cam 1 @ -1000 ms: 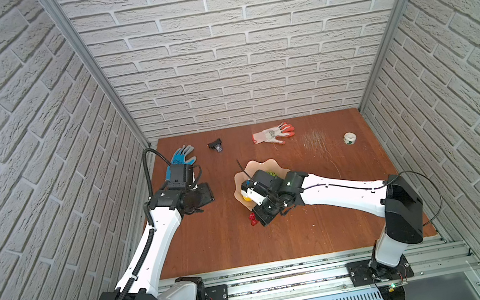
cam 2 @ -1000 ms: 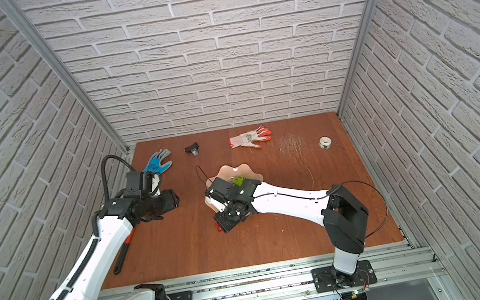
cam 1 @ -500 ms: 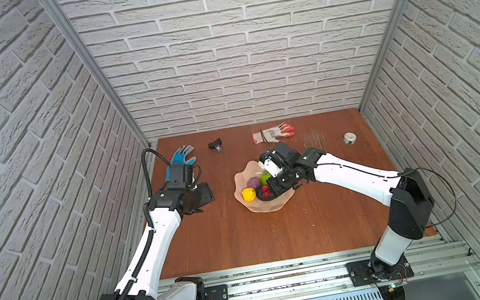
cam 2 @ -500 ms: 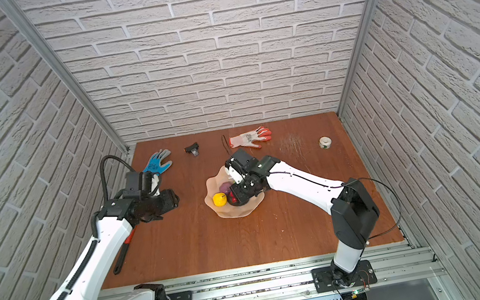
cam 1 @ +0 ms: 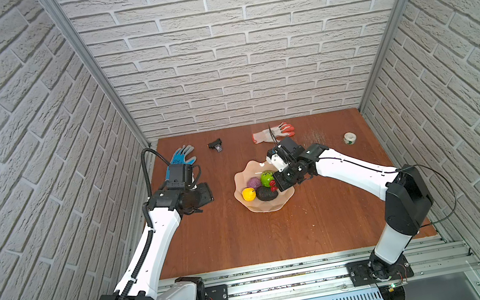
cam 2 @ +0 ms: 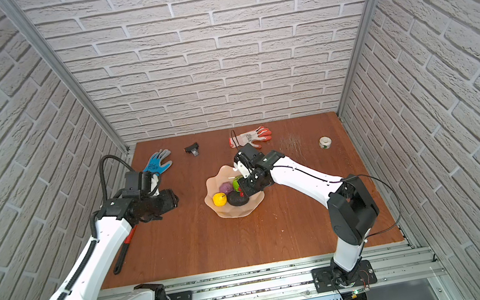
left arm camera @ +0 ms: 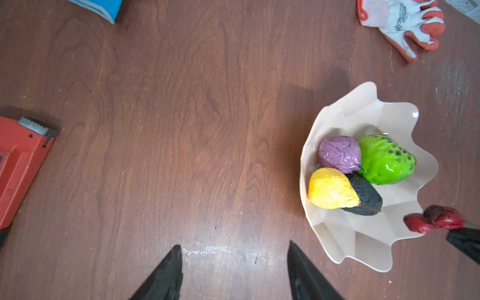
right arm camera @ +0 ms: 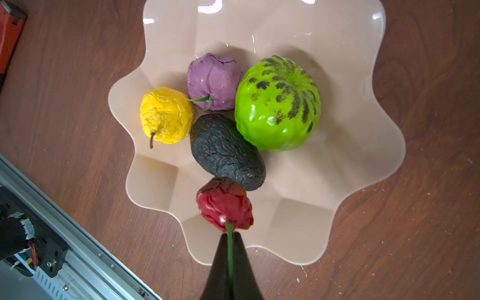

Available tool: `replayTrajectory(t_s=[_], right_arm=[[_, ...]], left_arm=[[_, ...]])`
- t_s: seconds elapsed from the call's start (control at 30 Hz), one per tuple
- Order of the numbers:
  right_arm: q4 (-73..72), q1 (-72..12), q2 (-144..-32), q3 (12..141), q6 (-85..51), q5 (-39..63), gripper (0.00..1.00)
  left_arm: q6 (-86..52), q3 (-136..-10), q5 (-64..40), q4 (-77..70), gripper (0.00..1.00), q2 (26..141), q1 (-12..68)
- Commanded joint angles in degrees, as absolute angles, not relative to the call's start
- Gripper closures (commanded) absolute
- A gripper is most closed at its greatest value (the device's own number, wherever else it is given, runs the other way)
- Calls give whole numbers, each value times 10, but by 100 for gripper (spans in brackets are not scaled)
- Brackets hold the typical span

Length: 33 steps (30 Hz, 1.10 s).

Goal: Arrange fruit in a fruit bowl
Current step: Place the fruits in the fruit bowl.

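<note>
Green fruit [right arm camera: 278, 104], purple fruit [right arm camera: 213, 81], yellow fruit [right arm camera: 166, 115] and avocado [right arm camera: 226, 152] lie in the bowl [right arm camera: 363, 181]. The right gripper [right arm camera: 230, 236], clenched on the stem, holds the cherries [right arm camera: 224, 205] just beyond its fingertips above the bowl, beside the avocado. Only their release seems left. The left gripper [left arm camera: 235, 248] is parted, empty.

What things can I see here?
bowl: one, pale pink, middle of the table
green fruit: one, green, in the bowl
purple fruit: one, purple, in the bowl
yellow fruit: one, yellow, in the bowl
avocado: one, blackish, in the bowl
cherries: two, red, hanging over the bowl
blue glove: one, blue, table's far edge
white glove: one, white and orange, far edge
clip: one, black, between the gloves
tape roll: one, white, far end, right arm's side
wrench: one, red and black, by left arm
left end effector: one, black, open, empty
right end effector: one, black, shut on cherries' stem
</note>
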State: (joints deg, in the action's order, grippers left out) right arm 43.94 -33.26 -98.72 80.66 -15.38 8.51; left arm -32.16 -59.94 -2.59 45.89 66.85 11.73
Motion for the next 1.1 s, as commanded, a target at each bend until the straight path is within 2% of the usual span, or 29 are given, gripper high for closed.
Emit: replayTrajectory(t_s=[0.0,0.77,0.97,1.07], right_arm=[[429,-326,-1005,795,-142,86,94],[439,-307,-1051,799,-121,62,94],[439,-306,-1061,799,-123,70,90],[443,-306,-1058,802,-120,65,85]], left_arm=[[-320,-616,-18,468,36,657,114],[-327,-613,-24,457,36,669,115],[-330,-612,-24,454,36,669,116],[-330,-613,-24,454,36,671,115]])
